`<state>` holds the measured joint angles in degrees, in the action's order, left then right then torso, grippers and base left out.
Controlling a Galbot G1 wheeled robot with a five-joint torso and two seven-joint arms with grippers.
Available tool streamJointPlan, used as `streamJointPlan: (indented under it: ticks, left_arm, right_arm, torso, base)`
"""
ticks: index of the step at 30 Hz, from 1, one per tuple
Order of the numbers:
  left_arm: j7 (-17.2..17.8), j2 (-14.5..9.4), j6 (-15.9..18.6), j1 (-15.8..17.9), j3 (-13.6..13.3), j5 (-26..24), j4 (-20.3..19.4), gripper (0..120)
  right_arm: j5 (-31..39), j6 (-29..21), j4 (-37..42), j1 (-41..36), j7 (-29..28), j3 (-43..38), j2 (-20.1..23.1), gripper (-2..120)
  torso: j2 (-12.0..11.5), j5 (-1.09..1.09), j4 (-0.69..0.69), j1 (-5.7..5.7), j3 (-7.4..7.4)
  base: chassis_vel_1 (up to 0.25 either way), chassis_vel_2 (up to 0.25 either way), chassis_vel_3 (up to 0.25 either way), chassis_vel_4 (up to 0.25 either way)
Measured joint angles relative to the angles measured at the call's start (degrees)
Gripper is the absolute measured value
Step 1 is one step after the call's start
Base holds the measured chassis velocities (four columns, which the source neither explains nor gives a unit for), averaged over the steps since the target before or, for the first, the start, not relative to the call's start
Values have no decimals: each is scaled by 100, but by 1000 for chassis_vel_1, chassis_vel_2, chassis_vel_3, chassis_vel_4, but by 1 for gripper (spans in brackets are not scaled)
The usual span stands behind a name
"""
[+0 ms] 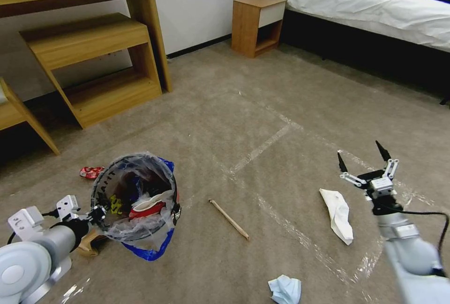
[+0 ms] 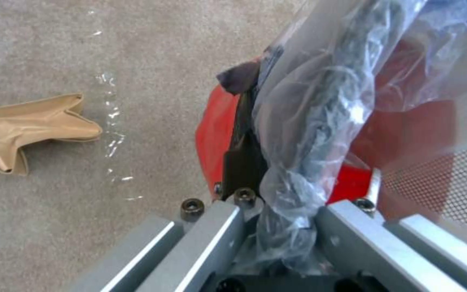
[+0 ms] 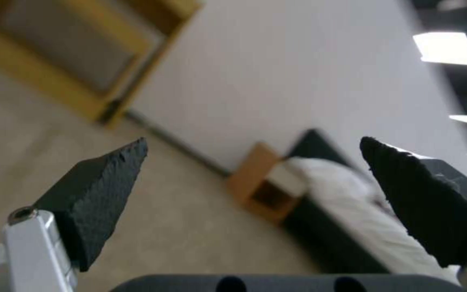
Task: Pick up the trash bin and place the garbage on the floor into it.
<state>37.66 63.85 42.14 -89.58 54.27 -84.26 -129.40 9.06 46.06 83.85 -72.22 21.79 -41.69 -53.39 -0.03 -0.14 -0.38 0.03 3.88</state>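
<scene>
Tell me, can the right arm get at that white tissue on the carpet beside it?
Probably yes. The right gripper hangs open and empty just past the white tissue, which lies alone on bare carpet. The left gripper is clamped on the trash bin, well clear.

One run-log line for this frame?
left gripper: shut on trash bin rim | right gripper: open, empty, raised | wooden stick, white tissue on floor
</scene>
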Motion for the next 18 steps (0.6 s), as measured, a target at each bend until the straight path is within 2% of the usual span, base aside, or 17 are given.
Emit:
streamJointPlan:
  ticks: [1, 2, 5, 6, 9, 11, 12, 13, 15, 17, 18]
  left_arm:
    - [-40, -1, 1, -30, 14, 23, -4, 0]
    - [-40, -1, 1, -30, 14, 23, -4, 0]
    - [-49, -41, 0, -70, 66, 32, -61, 0]
    - [-49, -41, 0, -70, 66, 32, -61, 0]
    - [-49, -24, 1, -121, 87, 47, -114, 0]
    - [-49, -21, 1, -120, 80, 58, -113, 0]
    - [-49, -17, 1, -68, 16, 80, -78, 0]
    - [-49, -17, 1, -68, 16, 80, -78, 0]
    - [-49, -46, 1, 97, -198, 116, 100, 0]
    - [-50, -55, 1, 170, -296, 142, 179, 0]
    - [-50, -55, 1, 170, -296, 142, 179, 0]
  right_arm:
    - [138, 26, -104, 77, 303, 136, 204, 100]
    - [138, 26, -104, 77, 303, 136, 204, 100]
    - [453, 31, -244, 325, 1092, 495, 760, 100]
    - [453, 31, -244, 325, 1092, 495, 760, 100]
    - [752, -113, -331, 513, 2091, 896, 1527, 100]
    - [779, -125, -334, 514, 2151, 920, 1577, 100]
    - [1075, -170, -363, 481, 2635, 1066, 1951, 100]
    - [1075, -170, -363, 481, 2635, 1066, 1951, 100]
    - [1403, -50, -437, 336, 3461, 1260, 2643, 100]
    - [1366, -19, -429, 307, 3876, 1370, 3014, 100]
    - [1366, -19, -429, 307, 3876, 1370, 3014, 100]
  torso:
    - [0, 7, 1, 0, 0]
    - [0, 7, 1, 0, 0]
    - [0, 2, 3, 0, 0]
    - [0, 2, 3, 0, 0]
    - [0, 2, 4, 0, 0]
    - [0, 2, 4, 0, 0]
    - [0, 2, 5, 0, 0]
    - [0, 2, 5, 0, 0]
    - [0, 0, -2, 0, 0]
    - [0, 0, -1, 0, 1]
    - [0, 0, -1, 0, 1]
  base:
    - [0, 0, 0, 0]
    - [0, 0, 0, 0]
    - [0, 0, 0, 0]
    - [0, 0, 0, 0]
    - [0, 0, 0, 0]
    - [0, 0, 0, 0]
    - [0, 0, 0, 0]
    - [0, 0, 0, 0]
    - [0, 0, 0, 0]
    - [0, 0, 0, 0]
    - [0, 0, 0, 0]
